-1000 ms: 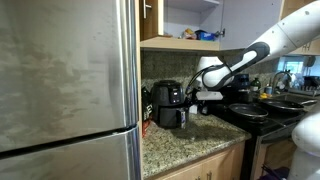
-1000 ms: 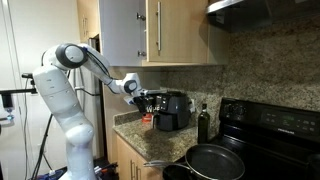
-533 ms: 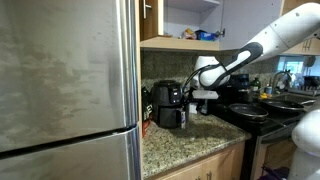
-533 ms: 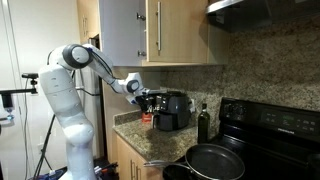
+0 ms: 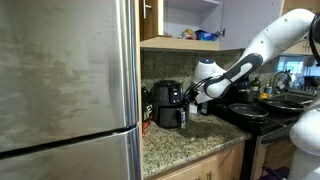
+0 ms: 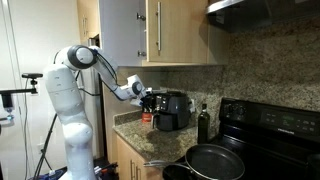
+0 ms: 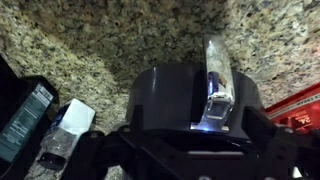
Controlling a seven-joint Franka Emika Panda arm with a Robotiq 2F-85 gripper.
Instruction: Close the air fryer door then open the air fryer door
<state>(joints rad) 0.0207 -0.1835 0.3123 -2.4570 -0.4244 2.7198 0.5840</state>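
Found the air fryer (image 5: 167,104) on the granite table (image 5: 195,138), under wooden cabinets (image 6: 165,30), beside a steel fridge (image 5: 65,80). The hand (image 5: 192,95) stood wide open close by it. Lost the door (image 6: 168,121) in black.

Granite countertop (image 5: 185,140), steel fridge (image 5: 65,90), wooden cabinets (image 6: 165,30)

The arm (image 6: 68,100) is glossy white with rounded segments, ending in a black end effector (image 6: 146,97).

Some text and labels on packages
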